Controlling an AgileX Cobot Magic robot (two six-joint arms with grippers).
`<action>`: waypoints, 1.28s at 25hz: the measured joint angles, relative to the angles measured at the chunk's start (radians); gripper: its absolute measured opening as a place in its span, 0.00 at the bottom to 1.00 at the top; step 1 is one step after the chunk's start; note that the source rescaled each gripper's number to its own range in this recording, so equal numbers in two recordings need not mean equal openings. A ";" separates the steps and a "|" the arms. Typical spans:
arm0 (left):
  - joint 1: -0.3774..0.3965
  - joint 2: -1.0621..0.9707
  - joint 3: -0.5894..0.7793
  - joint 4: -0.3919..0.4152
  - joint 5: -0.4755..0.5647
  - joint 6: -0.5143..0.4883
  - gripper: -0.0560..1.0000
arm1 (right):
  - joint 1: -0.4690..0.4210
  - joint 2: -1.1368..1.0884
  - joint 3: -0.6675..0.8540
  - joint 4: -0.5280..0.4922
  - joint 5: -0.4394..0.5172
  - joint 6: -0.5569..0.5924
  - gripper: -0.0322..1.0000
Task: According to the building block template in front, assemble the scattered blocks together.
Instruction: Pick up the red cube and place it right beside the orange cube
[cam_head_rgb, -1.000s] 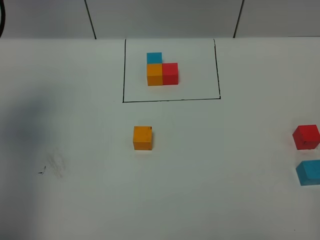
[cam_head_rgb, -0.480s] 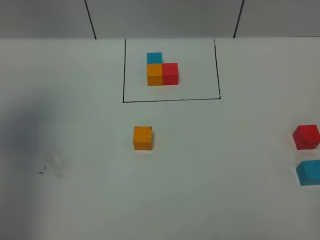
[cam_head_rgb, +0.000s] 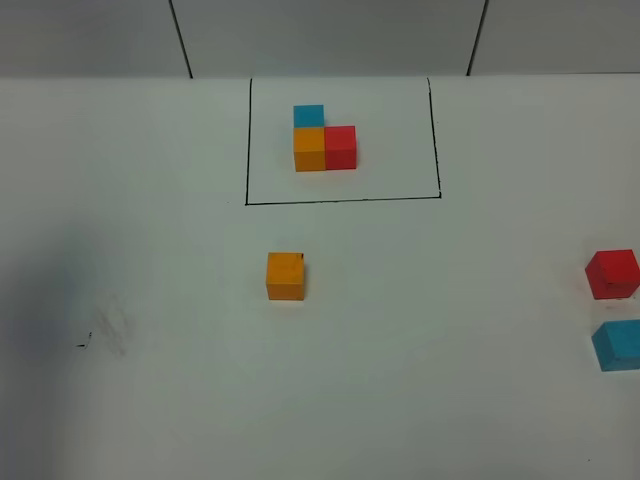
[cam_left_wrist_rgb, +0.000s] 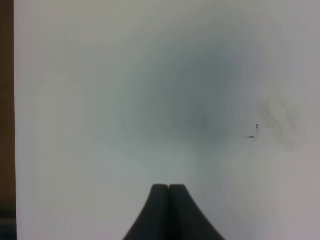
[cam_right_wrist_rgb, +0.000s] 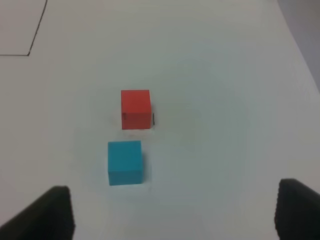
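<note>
1. The left end effector (cam_left_wrist_rgb: 169, 187) has its fingers pressed together and holds nothing. It hangs over bare surface (cam_left_wrist_rgb: 75, 100). Only a faint smudge (cam_left_wrist_rgb: 280, 122) lies ahead of it and off to one side, and no block shows in its wrist view.
2. The orange block (cam_head_rgb: 285, 275) sits alone, well apart from the other loose blocks. Judging by the smudge, it lies off to the right of the left end effector, out of that wrist camera's sight.
3. Beyond the orange block is the template (cam_head_rgb: 325, 148), inside a drawn frame (cam_head_rgb: 340, 199). Its orange and red cubes touch side by side, and its blue cube sits behind the orange one.
4. The blue block (cam_right_wrist_rgb: 124, 161) lies just ahead of the right end effector (cam_right_wrist_rgb: 175, 200). The red block (cam_right_wrist_rgb: 135, 108) is just beyond it, with a small gap between the two.
5. The right end effector's fingers stand wide apart and are empty. Both blocks fall within their span but sit closer to one finger than the other.
6. The right arm is clearly the nearer one to these two blocks. They are cubes, so no long axis matters, and their faces look roughly square to the finger line. The coming grasp probably needs a small sideways correction and a forward-and-down reach. The blue block is the first one met, and the red block behind it could get nudged.
</note>
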 joint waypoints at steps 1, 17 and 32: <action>0.000 -0.018 0.012 0.000 0.000 0.000 0.05 | 0.000 0.000 0.000 0.000 0.000 0.000 0.81; 0.000 -0.259 0.229 -0.002 0.000 0.000 0.05 | 0.000 0.000 0.000 0.000 0.000 0.000 0.81; 0.000 -0.519 0.427 -0.004 0.001 0.000 0.05 | 0.000 0.000 0.000 0.000 0.000 0.000 0.81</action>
